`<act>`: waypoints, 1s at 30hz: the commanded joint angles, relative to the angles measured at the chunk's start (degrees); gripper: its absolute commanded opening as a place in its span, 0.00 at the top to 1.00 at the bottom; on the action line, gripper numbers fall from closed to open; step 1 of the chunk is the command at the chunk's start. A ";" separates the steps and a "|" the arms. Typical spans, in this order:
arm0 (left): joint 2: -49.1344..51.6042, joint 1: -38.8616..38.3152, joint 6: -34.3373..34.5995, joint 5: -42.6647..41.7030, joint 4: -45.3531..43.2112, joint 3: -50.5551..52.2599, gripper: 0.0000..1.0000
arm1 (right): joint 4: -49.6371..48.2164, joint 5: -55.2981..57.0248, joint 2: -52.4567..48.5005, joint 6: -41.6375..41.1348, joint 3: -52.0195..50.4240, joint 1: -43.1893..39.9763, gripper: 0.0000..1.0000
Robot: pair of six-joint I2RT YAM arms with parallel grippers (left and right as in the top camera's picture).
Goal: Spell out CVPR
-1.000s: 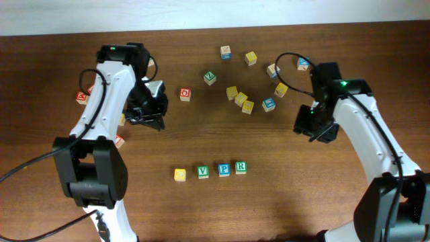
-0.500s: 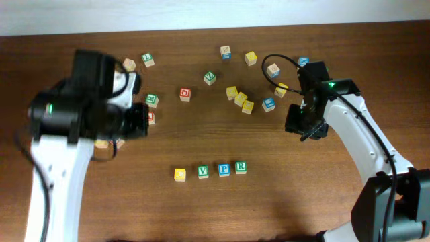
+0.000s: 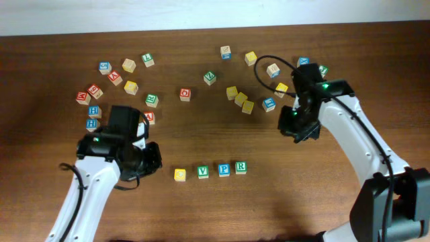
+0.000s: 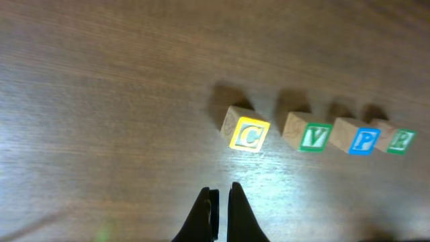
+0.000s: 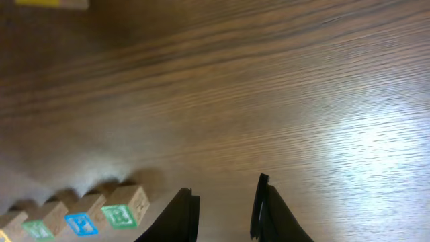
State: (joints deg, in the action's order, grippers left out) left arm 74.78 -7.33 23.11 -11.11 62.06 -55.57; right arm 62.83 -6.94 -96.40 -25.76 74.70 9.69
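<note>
Four letter blocks stand in a row at the front middle of the table: yellow C (image 3: 179, 175), green V (image 3: 203, 172), blue P (image 3: 224, 169), green R (image 3: 240, 167). In the left wrist view they read C (image 4: 250, 134), V (image 4: 310, 136), P (image 4: 363, 140), R (image 4: 400, 140). My left gripper (image 3: 153, 160) is shut and empty, just left of the C block, its tips (image 4: 222, 196) short of it. My right gripper (image 3: 291, 129) is open and empty, above and right of the row; its fingers (image 5: 225, 198) are still well short of the R block (image 5: 124, 208).
Several loose letter blocks lie at the back left around a yellow one (image 3: 131, 87). More lie at the back middle and right, around another yellow one (image 3: 240, 99). A red O block (image 3: 185, 94) sits alone between the groups.
My left arm has swung from the back left down to the front left, beside the C block. My right arm has shifted a little left. The row has not moved.
</note>
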 commanded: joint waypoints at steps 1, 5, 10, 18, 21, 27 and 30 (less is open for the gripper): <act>-0.50 0.20 5.31 0.22 -3.56 6.27 1.00 | -0.61 -1.03 -0.46 -0.20 -2.32 4.00 0.82; -0.33 0.20 5.77 2.47 -9.18 10.12 1.00 | -5.77 0.13 -0.46 -1.81 -6.60 7.96 0.82; 1.49 0.20 8.98 8.98 -11.67 10.12 1.00 | -9.42 -0.17 -0.46 -4.98 -10.58 9.57 0.82; 13.29 0.20 8.98 8.76 -14.32 10.12 1.00 | -10.86 -0.22 -0.46 -5.20 -13.31 13.49 0.83; 13.99 0.20 6.01 3.96 -16.02 10.10 1.00 | -12.81 0.07 -0.48 -8.35 -15.34 16.65 0.89; 14.03 0.17 4.90 3.39 -16.87 10.12 1.00 | -17.73 -0.22 -0.48 -9.27 -18.99 17.42 0.96; 14.05 -0.59 4.02 3.41 -17.92 10.12 1.00 | -17.68 -0.31 -0.48 -9.27 -19.21 17.42 0.96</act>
State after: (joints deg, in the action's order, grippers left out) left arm 88.62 -7.33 29.04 -6.83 45.04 -45.69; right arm 45.36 -7.20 -96.71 -34.48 55.94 26.89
